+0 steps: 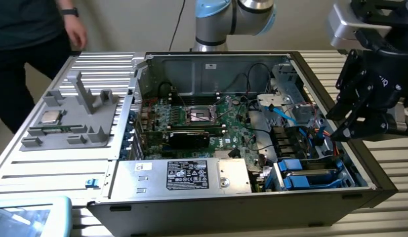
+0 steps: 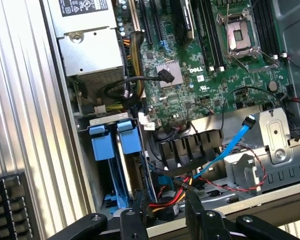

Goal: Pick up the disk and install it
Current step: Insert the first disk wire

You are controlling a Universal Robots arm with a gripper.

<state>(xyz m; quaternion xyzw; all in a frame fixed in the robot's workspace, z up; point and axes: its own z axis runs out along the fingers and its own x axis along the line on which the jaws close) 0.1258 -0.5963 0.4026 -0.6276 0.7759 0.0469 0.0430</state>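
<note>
The disk point(image 1: 309, 176) stands on edge in the drive bay at the near corner of the open computer case point(image 1: 211, 205), on the exterior view's right. Its bright blue bracket shows there and, in the wrist view, the disk point(image 2: 112, 140) shows as two blue tabs beside a silver edge. My gripper point(image 1: 346, 131) hangs above the case's side wall, just past the bay and apart from the disk. In the wrist view the gripper point(image 2: 165, 222) is open, its black fingers point(image 2: 132, 225) spread with nothing between them.
A silver power supply point(image 1: 184, 175) with a black label sits beside the bay. The green motherboard point(image 1: 204, 118), a blue cable point(image 1: 283, 113) and red wires crowd the case. A grey fixture point(image 1: 69, 121) holds a small CPU chip point(image 1: 49, 117). A person point(image 1: 32, 29) stands at the exterior view's left.
</note>
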